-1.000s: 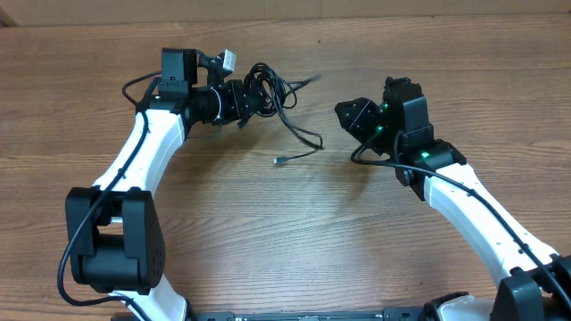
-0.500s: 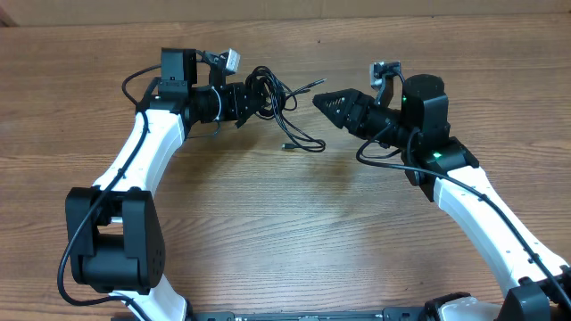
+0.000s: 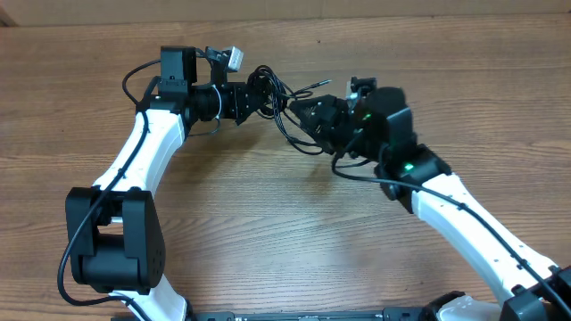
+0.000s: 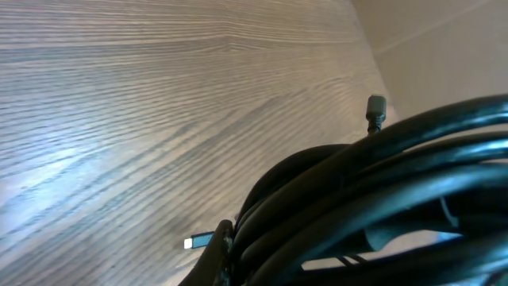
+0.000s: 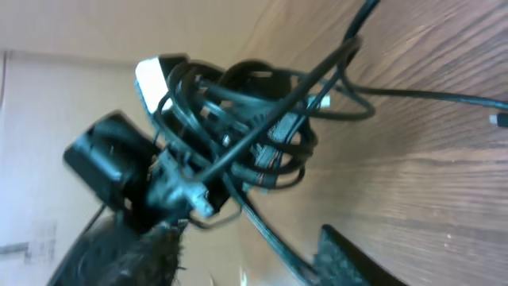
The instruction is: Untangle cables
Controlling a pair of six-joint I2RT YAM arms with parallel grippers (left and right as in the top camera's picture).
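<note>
The left gripper (image 3: 248, 98), the black two-finger claw on the white-and-black arm, is reaching in from the left over the pale brown wood-grain table (image 3: 268, 232) and is clamping its jaws tight on the tangled bundle of thin black cables (image 3: 268, 89), which is sitting in the upper middle of the overhead view, far from the near edge. From that bundle one loose strand is looping down and to the right, passing under the right gripper (image 3: 305, 111), whose black pointed claw is pressing in close against the right side of the tangle. In the left wrist view the cables (image 4: 381, 183) are filling the lower right of the picture as thick dark loops, with a small metal-tipped plug (image 4: 375, 107) sticking up above them and the table (image 4: 119, 119) lying behind. In the right wrist view the cables (image 5: 238, 119) are hanging as a knotted mass from the left gripper (image 5: 159, 191), and the right gripper (image 5: 246, 258) is holding its two dark fingers (image 5: 341, 254) well apart, with one strand running down between them; whether either finger is touching that strand cannot be told.
</note>
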